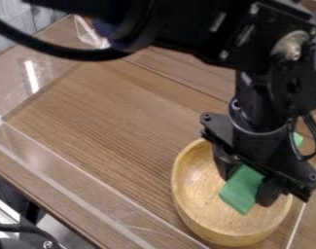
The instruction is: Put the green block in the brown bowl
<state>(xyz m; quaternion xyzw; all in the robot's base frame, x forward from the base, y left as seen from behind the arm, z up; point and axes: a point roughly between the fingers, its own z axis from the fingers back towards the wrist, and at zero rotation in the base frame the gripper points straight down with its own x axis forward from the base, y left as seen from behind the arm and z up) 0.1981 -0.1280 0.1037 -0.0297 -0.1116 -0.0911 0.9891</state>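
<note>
Our robot arm (251, 58) is black, bulky and jointed
We see dark, faceted plates and linkages with small round bolt or pivot heads, a few of them catching a pale shine. Our wide upper body has a dull, dark finish, and a thick, smooth black cable (56, 51) curves out from it. Lower down, the black fingers (270, 190) look chunky and angular, built from several stacked pieces. A thinner dark cord loops along one side, near the linkages. Finer markings are too small for us to read.
</note>
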